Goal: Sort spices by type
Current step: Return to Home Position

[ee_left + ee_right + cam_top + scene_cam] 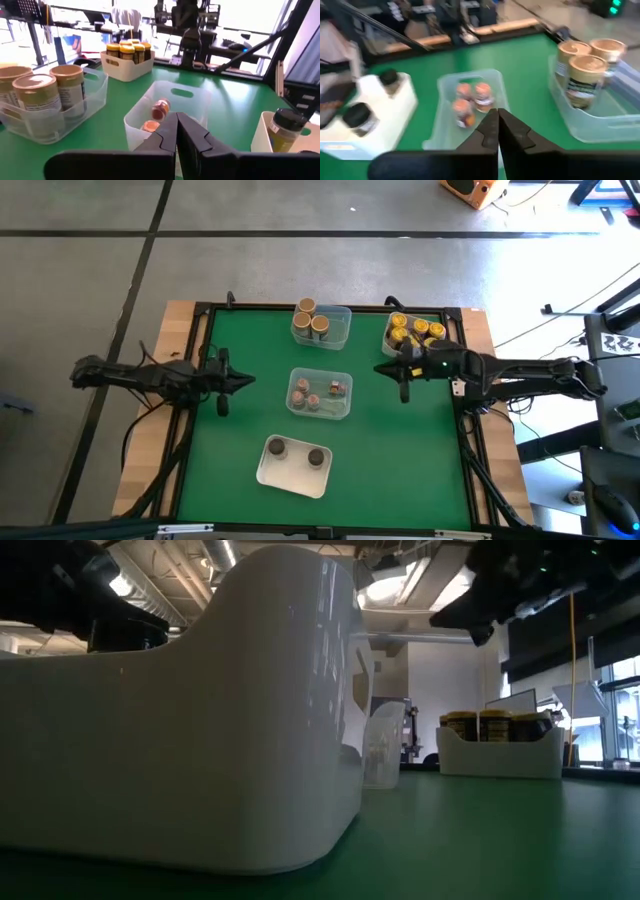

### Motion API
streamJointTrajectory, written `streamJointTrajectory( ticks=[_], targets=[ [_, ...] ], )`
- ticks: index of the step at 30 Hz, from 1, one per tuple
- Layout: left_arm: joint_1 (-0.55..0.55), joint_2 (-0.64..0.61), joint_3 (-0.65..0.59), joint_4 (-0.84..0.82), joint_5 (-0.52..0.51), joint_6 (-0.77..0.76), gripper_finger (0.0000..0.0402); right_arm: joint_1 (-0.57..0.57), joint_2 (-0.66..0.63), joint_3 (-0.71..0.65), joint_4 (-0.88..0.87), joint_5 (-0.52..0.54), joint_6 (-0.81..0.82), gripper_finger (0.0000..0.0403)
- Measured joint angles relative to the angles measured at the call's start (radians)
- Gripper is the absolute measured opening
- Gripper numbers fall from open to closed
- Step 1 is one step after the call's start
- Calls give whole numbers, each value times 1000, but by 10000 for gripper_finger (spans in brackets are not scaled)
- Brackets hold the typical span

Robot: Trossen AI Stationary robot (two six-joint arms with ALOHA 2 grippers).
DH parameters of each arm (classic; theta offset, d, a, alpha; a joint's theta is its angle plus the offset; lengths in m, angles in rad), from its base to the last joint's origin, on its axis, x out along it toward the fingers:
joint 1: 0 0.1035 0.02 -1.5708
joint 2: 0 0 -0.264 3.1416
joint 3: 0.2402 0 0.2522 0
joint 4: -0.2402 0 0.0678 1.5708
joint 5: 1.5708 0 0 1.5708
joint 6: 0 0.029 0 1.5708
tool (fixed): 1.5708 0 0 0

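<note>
Resting in four bins (320, 372), the jars (319, 325) are sorted. The left claw (248, 379) and right claw (381, 367) are held closed, empty. The yellow jars' (412, 330) white bin (387, 338), near the right claw, could be clipped on a wide swing.

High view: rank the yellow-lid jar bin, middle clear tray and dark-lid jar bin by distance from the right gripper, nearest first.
1. Bin of yellow-lid jars, top right of the picture, right beside the right gripper.
2. Middle clear tray, table centre.
3. Bin of dark-lid jars, bottom of the picture, farthest.
</note>
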Motion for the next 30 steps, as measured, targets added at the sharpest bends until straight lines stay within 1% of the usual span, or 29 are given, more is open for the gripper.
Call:
streamJointTrajectory(
  ticks=[3,7,11,14,18,23,30],
  targets=[
    [0,-62,-20,-5,-3,6,2,0,-65,-81,90,-41,12,5],
    [0,-128,-46,-8,-4,10,4,0,-146,-178,204,-45,20,15],
    [-1,-174,-75,-11,-5,17,2,0,-201,-258,255,-53,24,13],
    [-1,-196,-80,-29,-5,17,4,0,-268,-307,267,-76,37,6],
    [-2,-210,-80,-29,-6,29,3,0,-357,-360,271,-95,46,5],
    [-2,-212,-80,-28,-6,48,3,0,-500,-442,271,-55,78,12],
    [-2,-212,-81,-28,-5,49,2,0,-677,-519,261,-5,96,5]
  ],
)
